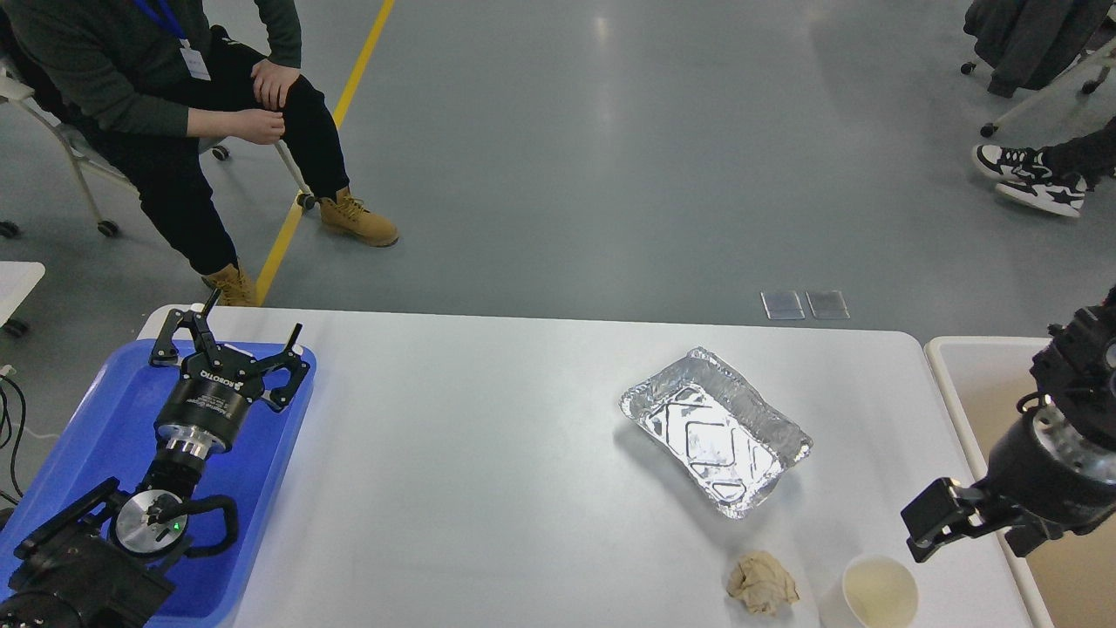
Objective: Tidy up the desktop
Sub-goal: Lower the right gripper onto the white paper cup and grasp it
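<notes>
The white desktop [488, 453] fills the middle of the head view. On it, right of centre, lies an empty foil tray [715, 432]. Near the front edge are a crumpled brown paper ball [763, 583] and a white paper cup [879, 593]. My left gripper [248, 336] is open and empty, hovering over the far end of the blue plastic tray [87, 453] at the desktop's left side. My right gripper [1085, 344] is dark and partly cut off by the right edge, above the beige white-rimmed bin [976, 392]; its fingers cannot be told apart.
A seated person [218, 113] is beyond the table's far left corner. Another person's shoes [1033, 179] are at the far right. A second white table corner [17, 283] and cables [13, 436] are at the left edge.
</notes>
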Motion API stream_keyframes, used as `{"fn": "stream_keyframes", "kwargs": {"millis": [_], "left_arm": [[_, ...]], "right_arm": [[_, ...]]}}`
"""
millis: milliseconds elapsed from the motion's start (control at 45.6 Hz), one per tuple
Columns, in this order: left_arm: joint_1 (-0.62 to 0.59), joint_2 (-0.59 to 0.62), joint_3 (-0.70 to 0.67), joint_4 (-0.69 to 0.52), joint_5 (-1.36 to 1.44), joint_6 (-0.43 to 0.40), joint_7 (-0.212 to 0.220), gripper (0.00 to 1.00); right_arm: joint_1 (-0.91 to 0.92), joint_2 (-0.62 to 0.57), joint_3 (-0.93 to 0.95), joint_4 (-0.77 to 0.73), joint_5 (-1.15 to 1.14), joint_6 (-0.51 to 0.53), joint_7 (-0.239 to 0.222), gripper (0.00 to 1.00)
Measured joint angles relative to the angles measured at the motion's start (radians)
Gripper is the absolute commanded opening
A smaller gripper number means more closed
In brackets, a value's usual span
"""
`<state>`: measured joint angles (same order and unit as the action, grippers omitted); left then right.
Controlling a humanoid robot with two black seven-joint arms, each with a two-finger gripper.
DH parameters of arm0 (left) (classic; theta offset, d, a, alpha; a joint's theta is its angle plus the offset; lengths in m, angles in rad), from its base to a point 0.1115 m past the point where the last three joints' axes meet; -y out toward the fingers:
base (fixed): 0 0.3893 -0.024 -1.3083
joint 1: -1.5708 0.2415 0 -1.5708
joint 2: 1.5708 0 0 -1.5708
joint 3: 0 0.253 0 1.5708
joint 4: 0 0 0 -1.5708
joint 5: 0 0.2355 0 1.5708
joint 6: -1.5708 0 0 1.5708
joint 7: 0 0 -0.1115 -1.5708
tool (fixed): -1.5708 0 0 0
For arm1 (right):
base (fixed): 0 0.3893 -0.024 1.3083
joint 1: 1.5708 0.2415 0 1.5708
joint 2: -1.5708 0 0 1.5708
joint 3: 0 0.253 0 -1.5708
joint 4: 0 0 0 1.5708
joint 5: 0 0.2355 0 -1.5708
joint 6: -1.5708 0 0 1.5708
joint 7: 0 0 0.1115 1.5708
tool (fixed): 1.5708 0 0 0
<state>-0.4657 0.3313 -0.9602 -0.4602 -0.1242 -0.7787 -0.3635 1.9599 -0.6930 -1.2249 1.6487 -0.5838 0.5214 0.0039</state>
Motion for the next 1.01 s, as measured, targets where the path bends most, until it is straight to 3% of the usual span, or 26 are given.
{"fn": "stream_keyframes", "kwargs": {"millis": [746,834,900,1009], "left_arm": [[-0.001,-0.001,0.0,0.0,0.0,0.001,0.001,0.99],[-0.001,-0.001,0.0,0.0,0.0,0.001,0.001,0.99],[-0.001,-0.001,0.0,0.0,0.0,0.001,0.001,0.99],[-0.001,-0.001,0.0,0.0,0.0,0.001,0.001,0.99]], "right_arm": [[-0.442,-0.041,0.245,-0.161,-0.147,-0.143,0.007,1.0],[-0.47,-0.038,0.256,-0.176,-0.157,-0.161,0.007,0.91],[-0.486,-0.034,0.263,-0.186,-0.162,-0.175,0.007,0.74],[-0.505,-0.026,0.269,-0.199,-0.168,-0.19,0.007,0.63]]}}
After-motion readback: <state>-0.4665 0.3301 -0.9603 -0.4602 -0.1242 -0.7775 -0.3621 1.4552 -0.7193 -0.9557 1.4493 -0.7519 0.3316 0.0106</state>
